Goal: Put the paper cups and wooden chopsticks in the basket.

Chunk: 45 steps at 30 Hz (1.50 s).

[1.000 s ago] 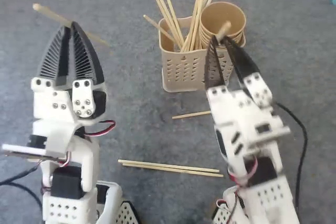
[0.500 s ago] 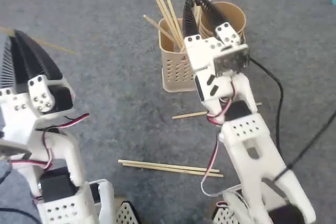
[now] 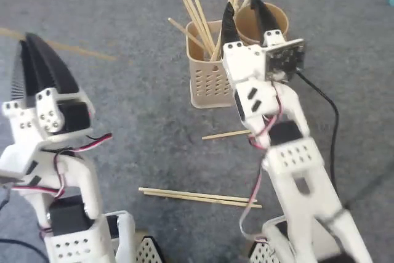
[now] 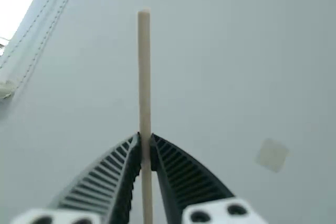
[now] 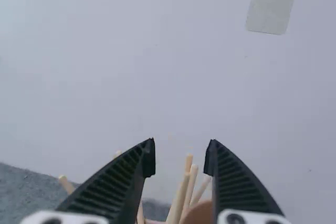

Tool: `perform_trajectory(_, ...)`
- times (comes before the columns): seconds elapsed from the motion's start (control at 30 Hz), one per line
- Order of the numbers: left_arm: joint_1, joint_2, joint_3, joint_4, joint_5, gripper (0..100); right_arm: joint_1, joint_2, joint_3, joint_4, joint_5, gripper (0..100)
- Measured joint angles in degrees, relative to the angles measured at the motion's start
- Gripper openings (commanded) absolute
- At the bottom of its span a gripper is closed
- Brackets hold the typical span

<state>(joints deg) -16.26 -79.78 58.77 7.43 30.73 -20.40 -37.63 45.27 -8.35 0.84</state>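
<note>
My right end effector [image 3: 241,2] has moved over the basket [image 3: 206,84] and stands wide. Its stick has evidently dropped in beside the paper cups [image 3: 278,21]. My left end effector [image 4: 145,141] pinches a chopstick [image 4: 144,66], well apart from the basket — three loose chopsticks [image 3: 197,196] lie near the basket.

Left arm's jaws are pinched tight on a single wooden chopstick [image 4: 144,77], their ribbed black inner faces pressed against it from both sides, right at the tips. The stick runs straight out beyond the jaws, a long bare length of it, finishing in a blunt, flat end. Behind it there's a pale wall [image 4: 236,51], plain and smooth. A small square patch [image 4: 272,154] sits on that wall off to one side, and a pair of thin seam lines [image 4: 47,19] cuts across one corner.
</note>
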Motion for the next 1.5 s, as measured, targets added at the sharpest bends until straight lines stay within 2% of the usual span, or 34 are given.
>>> perform_trajectory(0.17, 5.10, 8.44, -7.65, -1.67, 0.53, 1, -0.18, -20.13, 0.00, 24.53, -0.53, 13.2)
perform_trajectory(0.3, 12.13, 20.48, -17.23, -1.67, -0.70, 1, 0.53, -36.40, 0.00, 43.96, -0.53, 10.1)
perform_trajectory(0.43, 20.75, 33.67, -25.67, -2.29, -6.59, 1, 2.99, -49.93, -0.26, 62.68, -0.53, 9.8)
perform_trajectory(0.63, 28.66, 48.97, -28.31, -12.40, -14.59, 1, 7.91, -59.25, -0.97, 80.97, -0.53, 9.7)
perform_trajectory(0.8, 31.65, 56.26, -28.31, -13.89, -19.43, 1, 11.78, -59.52, -0.97, 88.09, -0.53, 9.7)
perform_trajectory(1.03, 31.91, 60.75, -22.77, -20.75, -19.60, 1, 15.74, -59.87, 3.34, 88.79, -0.53, 9.7)
perform_trajectory(1.17, 31.82, 63.56, -22.51, -22.42, -19.69, 2, 17.41, -59.87, 3.52, 89.14, 2.46, 9.7)
perform_trajectory(1.37, 31.82, 64.00, -22.51, -19.08, -19.69, 22, 18.46, -59.87, 3.87, 89.23, 4.84, 9.7)
perform_trajectory(1.5, 32.00, 63.82, -22.51, -12.66, -19.69, 25, 18.46, -59.87, 7.12, 89.23, 5.01, 9.7)
